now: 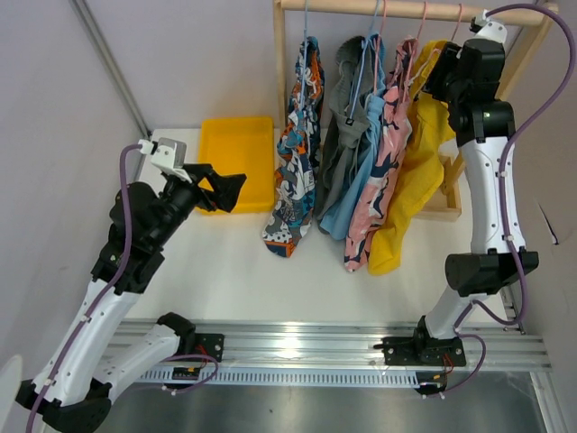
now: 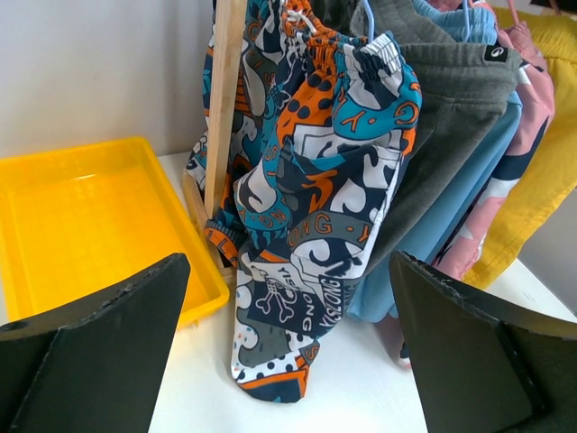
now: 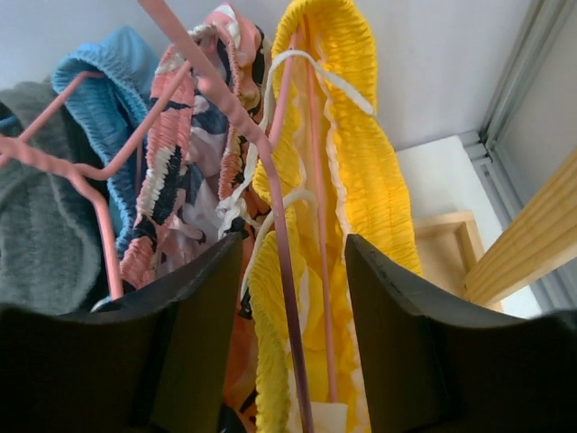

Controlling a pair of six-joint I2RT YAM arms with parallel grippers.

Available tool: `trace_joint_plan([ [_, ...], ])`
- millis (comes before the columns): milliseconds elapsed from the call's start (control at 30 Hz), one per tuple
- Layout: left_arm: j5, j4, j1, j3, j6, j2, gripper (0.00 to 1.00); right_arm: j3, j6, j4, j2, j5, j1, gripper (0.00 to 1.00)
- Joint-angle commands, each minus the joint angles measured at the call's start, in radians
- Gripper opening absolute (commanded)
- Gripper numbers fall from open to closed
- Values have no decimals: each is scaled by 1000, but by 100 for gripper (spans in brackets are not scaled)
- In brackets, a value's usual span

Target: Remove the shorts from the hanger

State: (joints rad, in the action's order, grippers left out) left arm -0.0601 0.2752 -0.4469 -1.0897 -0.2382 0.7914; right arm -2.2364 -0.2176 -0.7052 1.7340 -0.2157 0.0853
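Observation:
Five pairs of shorts hang on hangers from the wooden rail (image 1: 406,7): blue-orange-white print (image 1: 297,153), grey (image 1: 345,117), light blue (image 1: 354,194), pink print (image 1: 383,162) and yellow (image 1: 415,180). My right gripper (image 1: 440,70) is raised at the top of the yellow shorts (image 3: 361,153). It (image 3: 293,343) is open, with its jaws either side of the yellow waistband and a pink hanger (image 3: 270,198). My left gripper (image 1: 225,189) is open and empty, raised at the left. It (image 2: 288,361) faces the printed shorts (image 2: 325,207) from a distance.
A yellow tray (image 1: 236,135) lies on the table left of the rack, also in the left wrist view (image 2: 81,216). The rack's wooden post (image 2: 225,99) stands between tray and shorts. The rack's wooden base (image 1: 446,194) is behind the yellow shorts.

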Motion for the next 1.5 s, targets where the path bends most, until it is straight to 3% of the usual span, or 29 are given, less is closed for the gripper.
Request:
trace_joint_plan([
  [0,-12,-22,-7,16,-19,-12,99,0,-9,56,12,-4,1,45],
  [67,-14,-22,-7,25,-21,-14,100,-5,-6,61,21,-7,-2,38],
  [133,-14,-19,-7,31,-24,-18,99,-17,1,64,35,-4,-4,24],
  [200,-20,-16,-7,34,-27,-21,99,-34,1,56,42,-14,-4,0],
  [333,-99,-7,-15,34,-21,-11,100,-68,9,61,30,-17,4,0],
  [567,107,65,-240,-48,56,81,99,-184,64,72,-40,-74,60,0],
  [700,126,56,-288,-68,51,106,99,-227,98,87,-93,-106,80,0],
  [833,121,59,-328,-90,51,123,99,-206,109,69,-145,-148,93,0],
  [933,140,53,-409,-111,63,152,99,-136,113,24,-220,-214,134,0],
  [967,160,45,-487,-113,66,164,99,-97,110,23,-249,-237,166,0],
  [1033,229,4,-587,-131,91,221,100,2,106,59,-350,-254,201,0],
  [1067,259,-11,-689,-153,102,250,99,91,97,67,-379,-272,220,0],
  [1167,344,-73,-843,-234,128,400,99,158,64,41,-441,-309,286,0],
  [1267,393,-141,-929,-332,154,553,99,152,43,-20,-456,-346,353,0],
  [1467,410,-235,-984,-508,189,750,99,201,30,-51,-494,-381,435,0],
])
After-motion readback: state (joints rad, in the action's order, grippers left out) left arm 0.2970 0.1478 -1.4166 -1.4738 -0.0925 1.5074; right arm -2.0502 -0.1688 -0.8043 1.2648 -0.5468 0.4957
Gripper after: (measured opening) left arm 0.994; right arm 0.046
